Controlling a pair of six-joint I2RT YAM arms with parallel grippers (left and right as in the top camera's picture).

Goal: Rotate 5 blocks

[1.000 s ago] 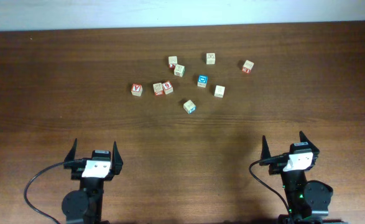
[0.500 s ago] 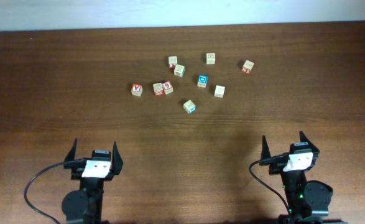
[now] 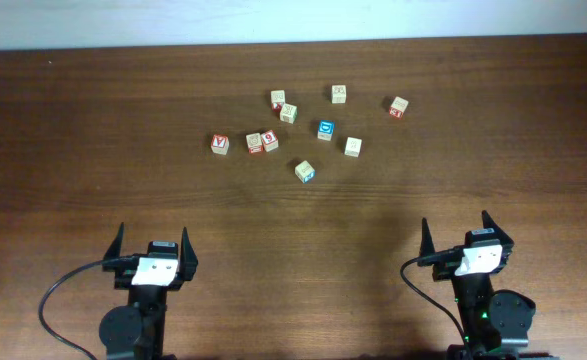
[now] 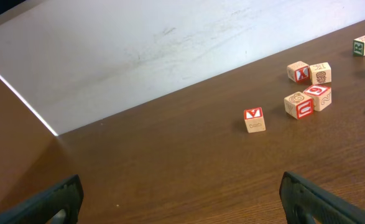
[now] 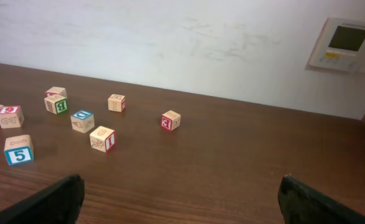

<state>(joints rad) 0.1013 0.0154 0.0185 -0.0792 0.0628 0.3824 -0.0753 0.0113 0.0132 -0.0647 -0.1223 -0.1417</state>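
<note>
Several small pale wooden blocks lie scattered at the far middle of the table. Among them are a blue "D" block (image 3: 326, 129) (image 5: 82, 121), a red "9" block (image 3: 269, 141) (image 4: 319, 96) and a blue "5" block (image 3: 305, 171) (image 5: 18, 149). Leftmost lies the red "V" cube (image 3: 219, 143) (image 4: 254, 119). My left gripper (image 3: 151, 238) (image 4: 182, 202) rests open at the near left, far from the blocks. At the near right my right gripper (image 3: 455, 228) (image 5: 182, 199) is open too. Nothing sits between either pair of fingers.
The brown wooden table (image 3: 93, 120) ends at a white wall along its far edge. A wall panel with a small screen (image 5: 346, 45) hangs at the right in the right wrist view. A black cable (image 3: 58, 295) loops beside the left arm's base.
</note>
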